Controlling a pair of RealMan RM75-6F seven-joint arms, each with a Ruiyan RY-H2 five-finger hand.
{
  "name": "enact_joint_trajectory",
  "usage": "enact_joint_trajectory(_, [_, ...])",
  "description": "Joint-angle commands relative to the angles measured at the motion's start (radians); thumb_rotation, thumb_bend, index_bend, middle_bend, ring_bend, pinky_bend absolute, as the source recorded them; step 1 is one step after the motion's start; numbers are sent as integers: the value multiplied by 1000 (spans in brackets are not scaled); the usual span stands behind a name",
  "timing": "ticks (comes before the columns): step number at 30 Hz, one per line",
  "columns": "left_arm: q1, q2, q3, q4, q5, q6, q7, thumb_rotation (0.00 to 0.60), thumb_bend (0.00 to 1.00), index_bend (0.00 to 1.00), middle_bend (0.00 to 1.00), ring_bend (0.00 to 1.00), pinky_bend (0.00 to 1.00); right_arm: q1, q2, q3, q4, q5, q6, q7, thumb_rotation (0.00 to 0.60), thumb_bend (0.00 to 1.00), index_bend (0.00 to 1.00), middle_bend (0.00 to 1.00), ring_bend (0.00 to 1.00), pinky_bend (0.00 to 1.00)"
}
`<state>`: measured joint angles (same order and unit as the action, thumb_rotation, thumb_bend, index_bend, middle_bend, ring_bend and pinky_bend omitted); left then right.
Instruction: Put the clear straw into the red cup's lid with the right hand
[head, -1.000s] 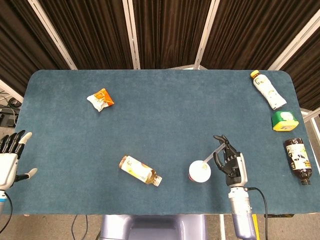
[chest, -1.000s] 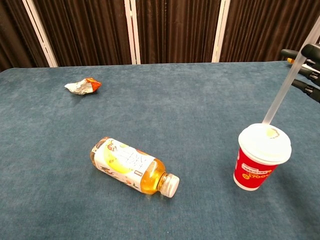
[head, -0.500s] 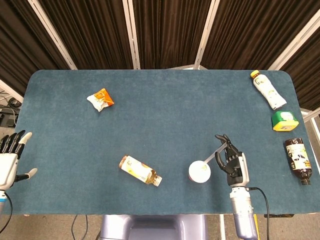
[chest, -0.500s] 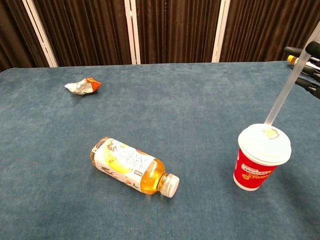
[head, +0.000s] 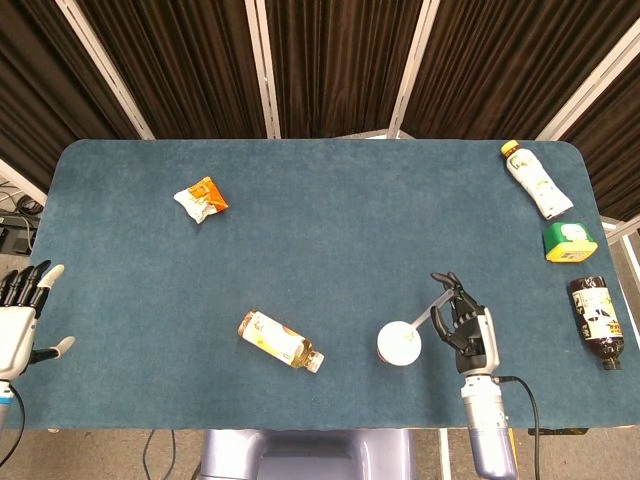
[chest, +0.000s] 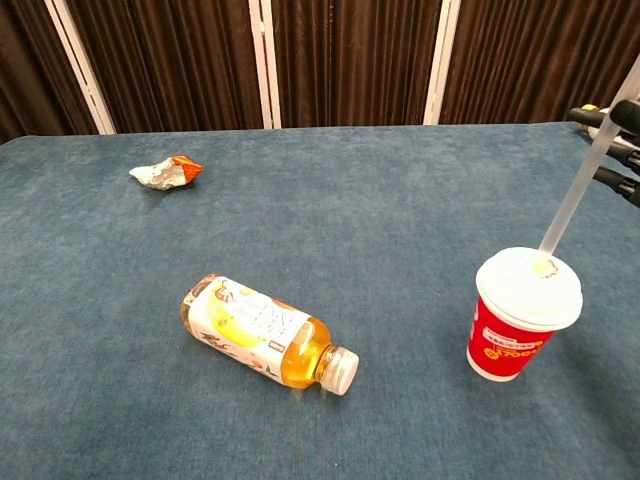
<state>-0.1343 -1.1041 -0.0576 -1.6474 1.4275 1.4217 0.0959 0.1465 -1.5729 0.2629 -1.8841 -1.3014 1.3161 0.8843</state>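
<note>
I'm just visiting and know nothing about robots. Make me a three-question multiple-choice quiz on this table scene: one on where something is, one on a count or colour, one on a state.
1. Where does the snack packet lie?
A. far left part of the table
B. beside the cup
C. by the green box

2. How many bottles lie on the table?
A. one
B. three
C. five

3. What is the right hand doing?
A. resting empty
B. holding the clear straw
C. gripping a bottle

Answers: 1 A, it lies alone far left. 2 B, one near the red cup, two at the right edge. 3 B, the straw slants from its fingers to the lid.
</note>
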Motion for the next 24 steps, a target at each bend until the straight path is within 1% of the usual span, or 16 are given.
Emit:
enact_joint_trajectory(1, [0, 0, 0, 0, 0, 0, -1, 600, 153, 0, 0, 0, 0, 0, 0, -3, 5, -2, -2, 3, 600, 413, 662, 260, 0, 0])
enact_joint_trajectory(5, [0, 0, 0, 1, 0, 0, -1, 600, 153, 0, 0, 0, 0, 2, 4, -14, 14, -24, -8, 10, 600, 377, 651, 253, 0, 0])
enact_joint_trajectory(7, [0, 1, 1, 0, 0, 0, -2, 600, 154, 0, 0, 0, 0, 4, 8, -22, 20, -40, -14, 20, 600, 353, 604, 228, 0, 0])
enact_joint_trajectory(9, [0, 1, 1, 1, 1, 0, -2, 600, 153, 0, 0, 0, 0, 6, 11, -29, 27, -52, -19, 30, 600, 333, 530, 199, 0, 0])
enact_joint_trajectory(12, [0, 1, 1, 1, 1, -1, -2, 600, 153, 0, 0, 0, 0, 8, 13, -36, 33, -57, -27, 48, 600, 315, 475, 174, 0, 0])
enact_joint_trajectory(19, [0, 1, 1, 1, 1, -1, -3, 600, 154, 0, 0, 0, 0, 11, 18, -42, 45, -64, -31, 66, 600, 290, 411, 139, 0, 0])
enact_joint_trajectory(24, [0, 1, 0, 0, 1, -1, -3, 600, 154, 0, 0, 0, 0, 12, 20, -42, 45, -64, -29, 72, 600, 281, 400, 135, 0, 0])
